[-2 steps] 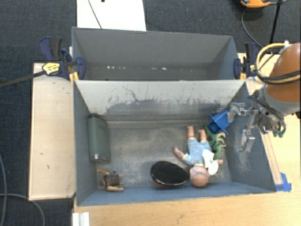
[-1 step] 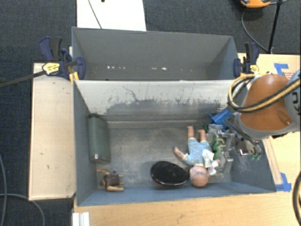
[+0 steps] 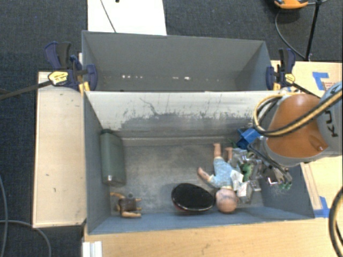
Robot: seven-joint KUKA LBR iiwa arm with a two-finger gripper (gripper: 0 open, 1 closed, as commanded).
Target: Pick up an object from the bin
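The gripper [image 3: 245,171] sat low at the right end of the grey metal bin [image 3: 161,162], against a small plastic doll in pale-blue clothes [image 3: 220,174]. Its tangled parts hid whether it was open or clamped.

Grey bin [image 3: 161,159]; dark green cylinder [image 3: 112,157] at left; glossy black disc [image 3: 192,197]; doll [image 3: 221,178] in pale blue, pink-skinned; small brown figure [image 3: 126,204].

The arm [image 3: 333,98] comes in from the right. A round orange cover [image 3: 293,130] sits near its end (black and yellow cables [image 3: 259,114] loop round it). The gripper [image 3: 245,171] hangs low, down and left of the cover.
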